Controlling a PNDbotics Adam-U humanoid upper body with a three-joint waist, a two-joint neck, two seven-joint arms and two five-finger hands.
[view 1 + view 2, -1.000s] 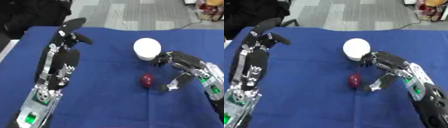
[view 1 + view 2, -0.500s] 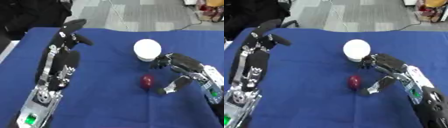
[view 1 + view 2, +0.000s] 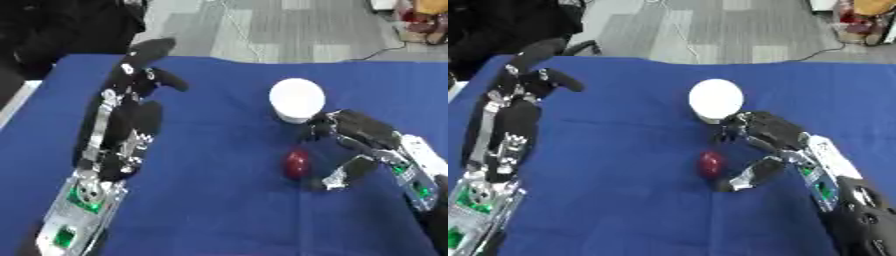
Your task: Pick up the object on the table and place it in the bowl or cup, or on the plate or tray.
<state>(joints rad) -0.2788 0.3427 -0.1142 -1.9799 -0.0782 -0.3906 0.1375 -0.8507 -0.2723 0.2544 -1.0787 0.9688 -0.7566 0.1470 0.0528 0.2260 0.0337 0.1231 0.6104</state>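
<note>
A small dark red rounded object (image 3: 296,164) lies on the blue table (image 3: 219,210), just in front of a white cup (image 3: 297,99) seen from above. My right hand (image 3: 359,132) is open just right of the red object: its fingers reach toward the cup's base and its thumb (image 3: 343,176) points down-left, close beside the object. I cannot tell whether the thumb touches it. My left hand (image 3: 145,70) is raised at the far left, fingers relaxed, holding nothing.
My left forearm (image 3: 109,150) stretches along the table's left side. Beyond the table's far edge lies grey floor with a cable, and dark shapes at the upper left.
My right hand has crept a little left, its thumb closing in on the red object. The red object, the cup and my left arm have stayed put.
</note>
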